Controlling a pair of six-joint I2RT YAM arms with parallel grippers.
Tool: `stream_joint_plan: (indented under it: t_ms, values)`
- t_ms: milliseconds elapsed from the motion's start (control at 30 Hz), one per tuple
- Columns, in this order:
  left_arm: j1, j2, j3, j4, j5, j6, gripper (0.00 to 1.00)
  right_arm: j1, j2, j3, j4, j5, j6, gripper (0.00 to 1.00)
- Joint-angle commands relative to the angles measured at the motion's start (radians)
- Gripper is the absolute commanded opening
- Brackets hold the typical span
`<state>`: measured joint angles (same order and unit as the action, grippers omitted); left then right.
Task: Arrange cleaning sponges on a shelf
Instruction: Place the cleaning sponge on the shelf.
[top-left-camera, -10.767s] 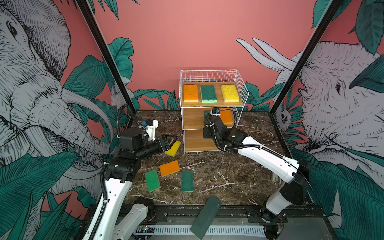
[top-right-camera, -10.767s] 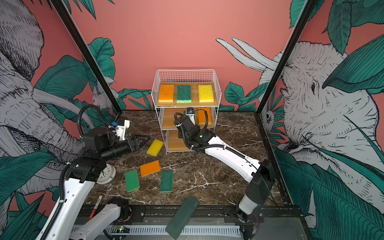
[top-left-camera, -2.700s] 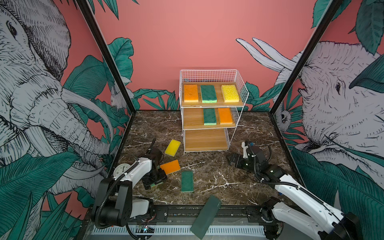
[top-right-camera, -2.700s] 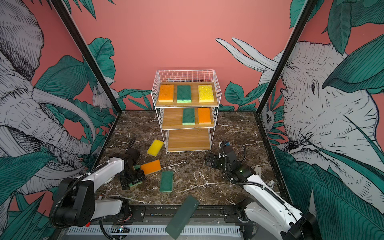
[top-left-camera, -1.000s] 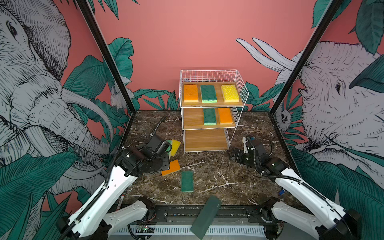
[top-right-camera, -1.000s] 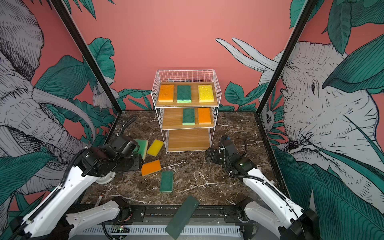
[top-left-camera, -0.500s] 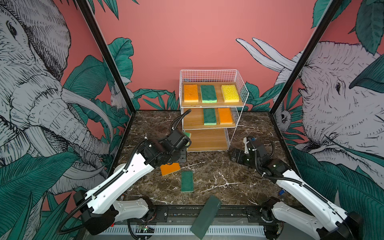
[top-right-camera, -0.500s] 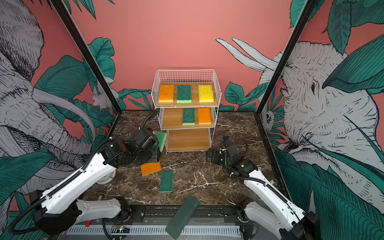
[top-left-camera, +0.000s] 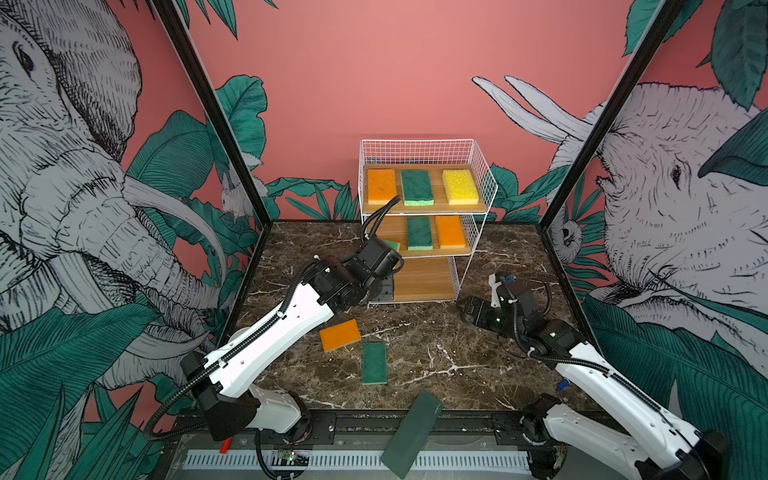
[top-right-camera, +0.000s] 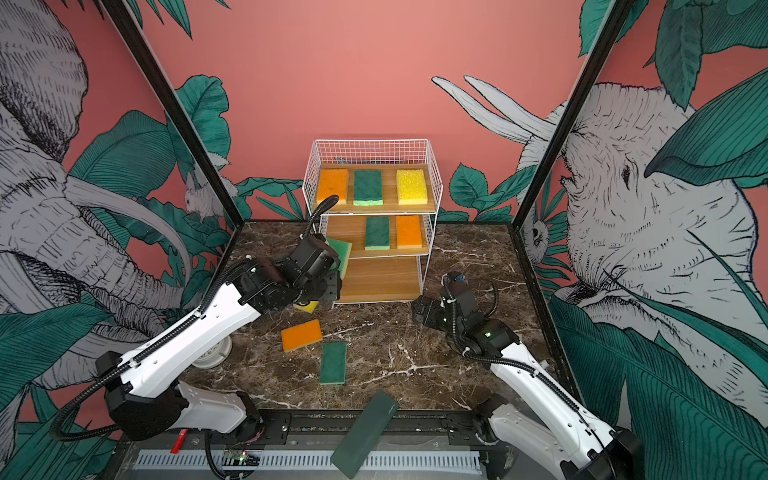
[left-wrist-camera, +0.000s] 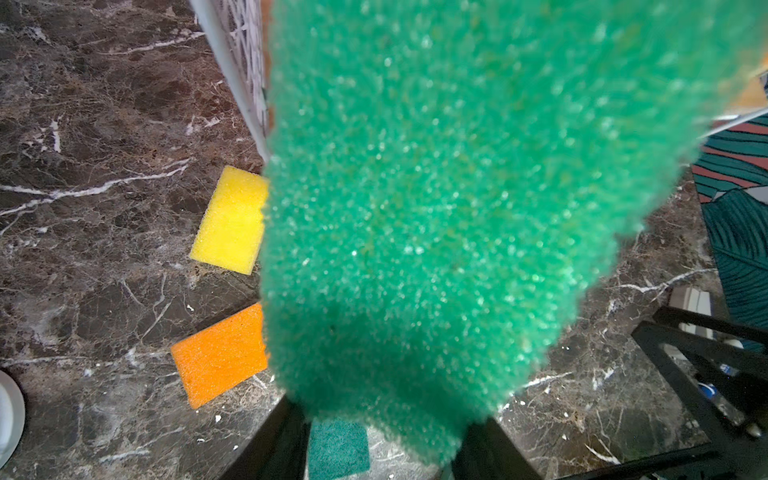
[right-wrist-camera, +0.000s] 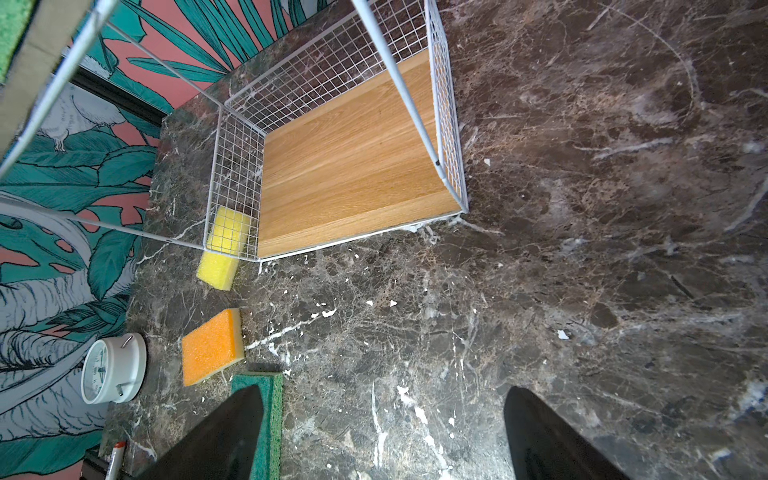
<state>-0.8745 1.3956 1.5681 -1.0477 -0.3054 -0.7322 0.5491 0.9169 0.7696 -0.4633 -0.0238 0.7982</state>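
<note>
The white wire shelf (top-left-camera: 478, 195) holds three sponges on its top board and a green and an orange one on the middle board (top-right-camera: 347, 228). My left gripper (top-right-camera: 334, 272) is shut on a green sponge (left-wrist-camera: 436, 208), held tilted at the left end of the middle board (top-right-camera: 341, 252). On the table lie an orange sponge (top-left-camera: 340, 335), a dark green one (top-left-camera: 374, 362) and a yellow one (left-wrist-camera: 230, 220) by the shelf's left foot. My right gripper (right-wrist-camera: 384, 392) hangs open over bare marble, right of the shelf (top-left-camera: 467, 309).
A long dark green slab (top-left-camera: 411, 434) leans over the front rail. A white round clock (top-right-camera: 212, 351) sits at the table's left edge under my left arm. Black frame posts (top-left-camera: 216, 112) stand at both back corners.
My left arm has swung right and up from the table's left side, carrying the green sponge to the shelf's middle board. The right arm has drawn back from the shelf.
</note>
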Motion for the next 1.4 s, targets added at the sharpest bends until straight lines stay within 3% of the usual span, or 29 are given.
stream_joint_plan:
  t_ms: [0,1367]
  values:
    - [-0.004,0.007,0.021,0.006,-0.059,-0.008,0.52,-0.004,-0.018,-0.015,0.023,-0.007,0.010,0.93]
    - [-0.038,0.086,-0.013,0.274,-0.309,-0.046,0.55,-0.003,-0.120,-0.039,0.047,-0.046,0.032,0.93]
